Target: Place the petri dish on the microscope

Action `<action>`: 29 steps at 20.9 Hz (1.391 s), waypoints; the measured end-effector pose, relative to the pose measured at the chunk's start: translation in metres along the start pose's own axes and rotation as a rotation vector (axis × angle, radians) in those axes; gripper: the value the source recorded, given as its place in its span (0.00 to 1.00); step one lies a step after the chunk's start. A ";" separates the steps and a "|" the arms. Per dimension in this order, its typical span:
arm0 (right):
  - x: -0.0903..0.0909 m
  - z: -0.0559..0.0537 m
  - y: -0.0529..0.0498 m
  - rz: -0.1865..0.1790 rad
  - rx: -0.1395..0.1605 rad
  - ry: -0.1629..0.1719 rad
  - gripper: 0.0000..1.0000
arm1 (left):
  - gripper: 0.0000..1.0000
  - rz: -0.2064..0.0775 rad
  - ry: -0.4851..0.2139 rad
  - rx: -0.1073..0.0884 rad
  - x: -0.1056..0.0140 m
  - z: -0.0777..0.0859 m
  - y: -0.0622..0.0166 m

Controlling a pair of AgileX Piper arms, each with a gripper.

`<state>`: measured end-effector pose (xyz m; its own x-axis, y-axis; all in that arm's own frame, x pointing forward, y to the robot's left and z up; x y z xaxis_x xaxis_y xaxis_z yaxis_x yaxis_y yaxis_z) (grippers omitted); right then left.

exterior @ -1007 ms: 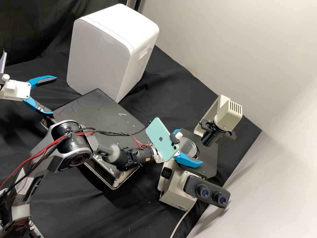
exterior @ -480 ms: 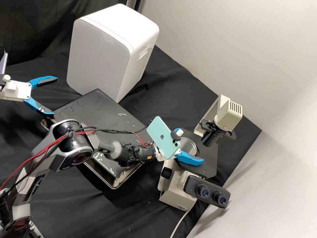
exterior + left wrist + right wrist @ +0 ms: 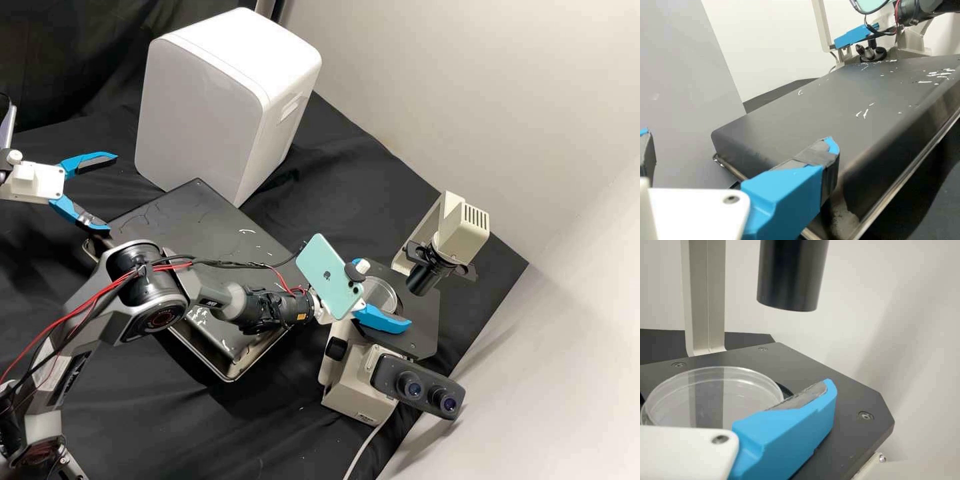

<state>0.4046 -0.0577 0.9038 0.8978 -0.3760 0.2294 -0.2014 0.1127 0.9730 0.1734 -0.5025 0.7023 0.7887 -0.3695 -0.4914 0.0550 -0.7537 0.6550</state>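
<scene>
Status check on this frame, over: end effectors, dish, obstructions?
Left end effector open by tray corner. Right end effector open, straddling petri dish. Dish flat on microscope stage. Condenser hangs above, apart.

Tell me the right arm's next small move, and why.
Probably draw the right gripper straight back off the microscope stage without closing it. The petri dish already lies flat on the stage beneath the black lens tube, and the gripper stands open around it, seemingly clear of its rim, so a level retreat should leave it undisturbed.
</scene>
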 end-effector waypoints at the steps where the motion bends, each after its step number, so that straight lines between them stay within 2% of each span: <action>1: 0.000 0.000 0.000 0.001 0.001 -0.001 1.00 | 1.00 -0.004 0.000 0.000 0.000 0.000 -0.0008; 9: 0.000 0.001 0.000 -0.001 0.001 -0.002 1.00 | 1.00 -0.007 0.006 -0.005 0.001 0.001 -0.0013; 12: -0.001 0.003 -0.001 -0.002 -0.001 -0.007 1.00 | 1.00 -0.007 0.008 -0.001 0.001 0.000 -0.0014; 19: -0.003 0.010 -0.001 0.003 -0.037 0.004 1.00 | 1.00 -0.006 0.010 -0.003 0.005 0.000 -0.0021; 29: -0.002 0.012 -0.001 0.010 -0.045 0.007 1.00 | 1.00 -0.001 0.011 -0.006 0.008 0.001 -0.0028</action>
<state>0.3986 -0.0677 0.9029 0.8987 -0.3680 0.2387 -0.1925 0.1582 0.9685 0.1784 -0.5038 0.6960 0.7955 -0.3624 -0.4857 0.0593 -0.7511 0.6575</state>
